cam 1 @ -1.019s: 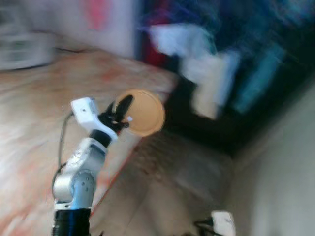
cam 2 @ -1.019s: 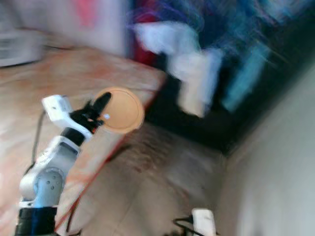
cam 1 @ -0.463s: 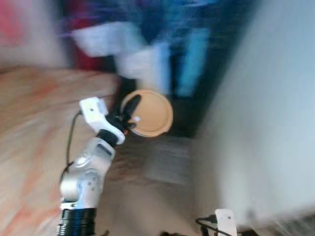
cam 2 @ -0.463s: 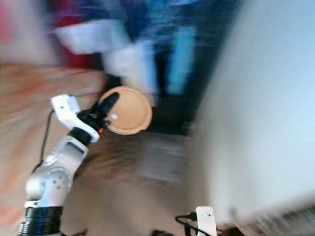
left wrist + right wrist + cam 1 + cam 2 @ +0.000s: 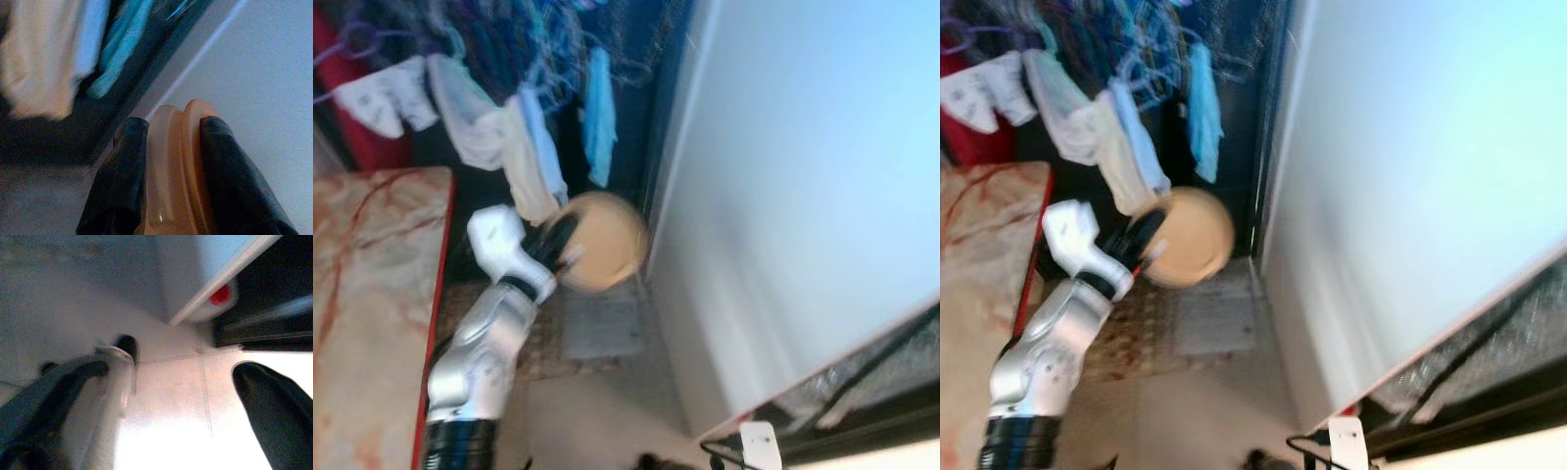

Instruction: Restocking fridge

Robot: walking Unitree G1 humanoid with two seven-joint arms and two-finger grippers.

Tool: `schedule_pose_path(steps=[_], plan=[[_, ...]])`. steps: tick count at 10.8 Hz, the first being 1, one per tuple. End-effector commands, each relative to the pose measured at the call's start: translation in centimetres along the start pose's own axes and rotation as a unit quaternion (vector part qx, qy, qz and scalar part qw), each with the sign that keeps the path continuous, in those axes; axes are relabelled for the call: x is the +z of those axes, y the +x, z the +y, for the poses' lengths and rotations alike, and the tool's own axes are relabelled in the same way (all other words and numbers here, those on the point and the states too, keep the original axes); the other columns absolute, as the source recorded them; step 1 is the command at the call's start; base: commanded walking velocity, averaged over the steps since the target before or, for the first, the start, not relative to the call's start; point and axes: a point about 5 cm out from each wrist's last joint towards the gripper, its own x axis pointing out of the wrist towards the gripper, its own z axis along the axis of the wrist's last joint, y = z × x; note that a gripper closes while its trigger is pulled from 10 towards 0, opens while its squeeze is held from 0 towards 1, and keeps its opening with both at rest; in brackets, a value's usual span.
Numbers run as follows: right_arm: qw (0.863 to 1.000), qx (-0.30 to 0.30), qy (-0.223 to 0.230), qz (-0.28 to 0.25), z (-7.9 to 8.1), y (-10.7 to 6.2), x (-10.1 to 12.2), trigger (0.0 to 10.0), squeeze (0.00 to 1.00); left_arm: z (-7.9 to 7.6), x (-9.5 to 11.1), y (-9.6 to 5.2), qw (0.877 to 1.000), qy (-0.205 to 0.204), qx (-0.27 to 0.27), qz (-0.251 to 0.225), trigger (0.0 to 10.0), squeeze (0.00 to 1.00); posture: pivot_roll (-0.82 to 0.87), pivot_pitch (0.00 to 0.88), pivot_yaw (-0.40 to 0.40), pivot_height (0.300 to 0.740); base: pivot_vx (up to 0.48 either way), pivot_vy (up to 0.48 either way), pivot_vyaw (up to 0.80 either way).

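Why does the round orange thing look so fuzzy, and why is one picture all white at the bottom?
Eye views: motion blur smears the orange lid and hanging clothes. Left wrist view: dim, soft, yet the left hand clamps the lid. Right wrist view: glare whitens the floor tiles beside the right hand.

A marbled tabletop (image 5: 367, 284) edged in red lies left of hanging clothes (image 5: 499, 137), pale and turquoise, against a dark recess. Right of the clothes stands a broad white panel (image 5: 813, 196). Below the clothes, tiled floor (image 5: 597, 411).
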Motion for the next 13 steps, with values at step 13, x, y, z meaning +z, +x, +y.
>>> schedule_pose_path(steps=[13], plan=[[1.000, -0.001, -0.007, 0.008, -0.1, -0.1, -0.5, 10.0, 0.00, 11.3, -13.4, -6.8, 0.937, -0.058, 0.239, 0.248, 10.0, 0.00, -0.10, 0.149, -0.024, 0.740, 0.000, 0.000, 0.00]])
